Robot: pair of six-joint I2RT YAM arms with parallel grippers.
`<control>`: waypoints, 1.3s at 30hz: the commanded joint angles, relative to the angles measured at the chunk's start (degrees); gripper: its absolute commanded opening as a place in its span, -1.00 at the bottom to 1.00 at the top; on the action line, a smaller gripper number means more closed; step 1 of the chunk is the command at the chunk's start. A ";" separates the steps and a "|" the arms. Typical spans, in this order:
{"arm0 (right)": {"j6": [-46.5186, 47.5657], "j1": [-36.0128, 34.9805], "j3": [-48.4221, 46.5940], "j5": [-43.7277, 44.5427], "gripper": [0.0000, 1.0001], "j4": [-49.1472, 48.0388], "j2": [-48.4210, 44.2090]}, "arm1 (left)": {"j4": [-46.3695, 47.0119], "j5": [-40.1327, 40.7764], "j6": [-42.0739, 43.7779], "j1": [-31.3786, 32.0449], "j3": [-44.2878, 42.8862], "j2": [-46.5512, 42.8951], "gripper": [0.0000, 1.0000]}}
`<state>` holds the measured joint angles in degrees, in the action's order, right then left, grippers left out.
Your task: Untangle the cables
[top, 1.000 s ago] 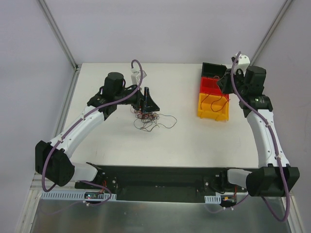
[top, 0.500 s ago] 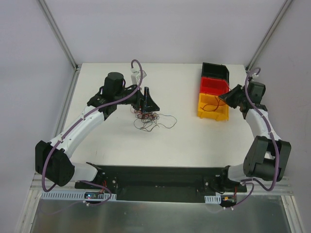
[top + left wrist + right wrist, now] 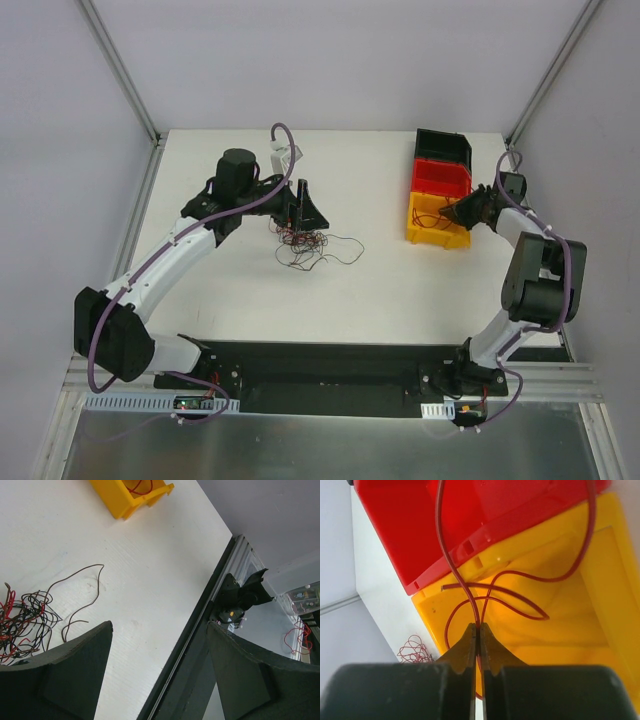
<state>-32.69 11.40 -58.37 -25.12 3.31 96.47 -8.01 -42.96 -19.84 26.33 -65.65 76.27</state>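
The cables lie as a loose red and black tangle on the white table, with one dark strand curling off to the side. My left gripper hangs open just behind the tangle, which shows at the left edge of the left wrist view as thin red and black cables; nothing lies between the fingers. My right gripper is shut on a red cable over the yellow bin, where red loops rest inside. In the top view the right gripper sits at the yellow bin.
Three bins stand in a row at the back right: black, red and yellow. The red bin is just beyond the held cable. A dark rail runs along the table's near edge. Grey walls close in the sides.
The right arm has folded back and come down from above the bins to the yellow bin, still shut. The left arm and the tangle have not moved.
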 commanded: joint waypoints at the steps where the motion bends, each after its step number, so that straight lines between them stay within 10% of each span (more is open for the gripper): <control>1: 3.74 -3.21 -6.91 4.36 -1.00 4.22 3.71 | 1.59 -0.37 1.29 0.48 0.17 0.46 0.50; 8: 26.34 -11.13 -19.40 26.85 -1.00 26.01 10.05 | 1.59 -0.37 1.20 0.48 0.17 1.16 0.50; 18: 32.34 -14.21 -24.16 23.56 -0.99 31.75 15.07 | 1.59 -0.81 0.94 0.48 0.17 1.51 0.50; 27: 29.61 -12.63 -23.81 11.42 -0.14 29.47 2.51 | 1.59 -0.72 1.20 0.48 0.26 1.34 0.50; 39: 19.95 -4.20 -11.32 12.20 0.40 15.50 -10.34 | 1.68 -1.25 0.94 0.48 0.17 1.60 0.50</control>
<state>-7.57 4.12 -71.22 -12.75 25.50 86.98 -7.99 -42.98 -19.86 26.33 -65.65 77.89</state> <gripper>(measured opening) 0.683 0.750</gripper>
